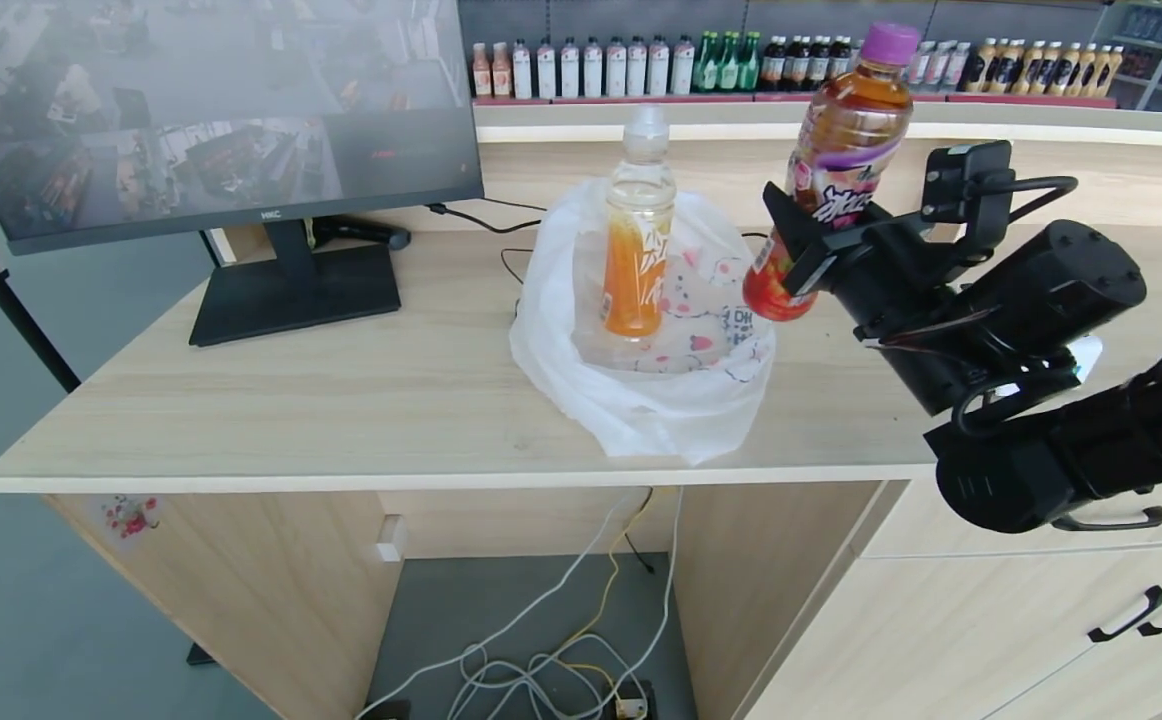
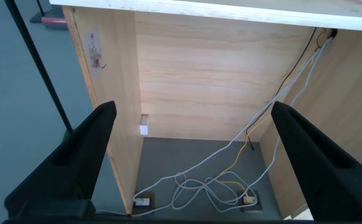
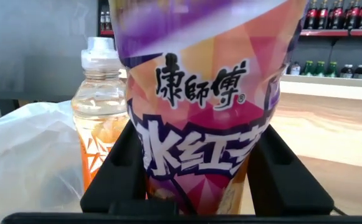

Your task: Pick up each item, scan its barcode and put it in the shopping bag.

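We are holding the purple-capped plastic tea bottle [image 1: 846,130] aloft in our right pincer [image 1: 793,248], just beside the white plastic shopping bag [image 1: 561,350], likely for bagging; our left pincer [image 2: 192,121] is gaping wide.

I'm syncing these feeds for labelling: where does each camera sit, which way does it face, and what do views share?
Head view: on the head, facing forward and down at the counter and shopping bag; right arm shows, right gripper, jaws shut on the purple-capped bottle.
Left wrist view: on the left wrist, facing cables under the counter; left gripper, jaws open.
Right wrist view: on the right wrist, facing past the held bottle toward the orange bottle in the bag.
Shared: head and right wrist views show both bottles.
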Controlling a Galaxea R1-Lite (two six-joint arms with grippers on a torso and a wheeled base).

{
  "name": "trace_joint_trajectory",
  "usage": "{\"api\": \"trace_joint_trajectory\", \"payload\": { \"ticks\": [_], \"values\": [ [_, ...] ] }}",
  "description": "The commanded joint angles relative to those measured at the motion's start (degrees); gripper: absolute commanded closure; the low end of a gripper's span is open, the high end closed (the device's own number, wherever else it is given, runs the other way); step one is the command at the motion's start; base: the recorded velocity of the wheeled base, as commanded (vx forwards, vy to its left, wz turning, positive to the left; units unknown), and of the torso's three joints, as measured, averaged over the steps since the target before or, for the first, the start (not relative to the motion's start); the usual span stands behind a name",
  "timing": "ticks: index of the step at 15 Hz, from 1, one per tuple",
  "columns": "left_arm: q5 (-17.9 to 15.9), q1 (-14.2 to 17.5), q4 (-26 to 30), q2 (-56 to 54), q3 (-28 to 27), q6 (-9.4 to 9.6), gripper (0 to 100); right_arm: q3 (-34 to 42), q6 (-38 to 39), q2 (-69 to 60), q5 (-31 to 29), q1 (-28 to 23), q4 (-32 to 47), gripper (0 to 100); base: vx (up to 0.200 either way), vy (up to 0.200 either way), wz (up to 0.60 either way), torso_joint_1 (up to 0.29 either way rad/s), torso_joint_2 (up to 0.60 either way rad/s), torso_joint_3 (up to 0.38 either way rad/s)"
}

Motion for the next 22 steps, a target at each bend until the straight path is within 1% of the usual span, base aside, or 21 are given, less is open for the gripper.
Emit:
{"api": "trace_joint_trajectory", "payload": {
  "ticks": [1, 8, 11, 22],
  "values": [
    [0.00, 0.06, -0.01, 0.01, 0.00, -0.04, 0, -2.68, -0.03, 4.07, -0.14, 2.38, 0.29, 100, 0.000, 0.000, 0.00, 0.000, 0.00, 0.000],
    [0.00, 0.06, -0.01, 0.01, 0.00, -0.04, 0, -7.51, 0.05, 9.70, -0.14, 2.30, 0.91, 100, 0.000, 0.000, 0.00, 0.000, 0.00, 0.000],
    [0.00, 0.06, -0.01, 0.01, 0.00, -0.04, 0, -7.78, -0.03, 11.02, 0.04, 3.35, 0.91, 100, 0.000, 0.000, 0.00, 0.000, 0.00, 0.000],
    [0.00, 0.06, -0.01, 0.01, 0.00, 0.05, 0, -9.36, -0.12, 14.53, 0.12, 3.17, 0.73, 100, 0.000, 0.000, 0.00, 0.000, 0.00, 0.000]
  ]
}}
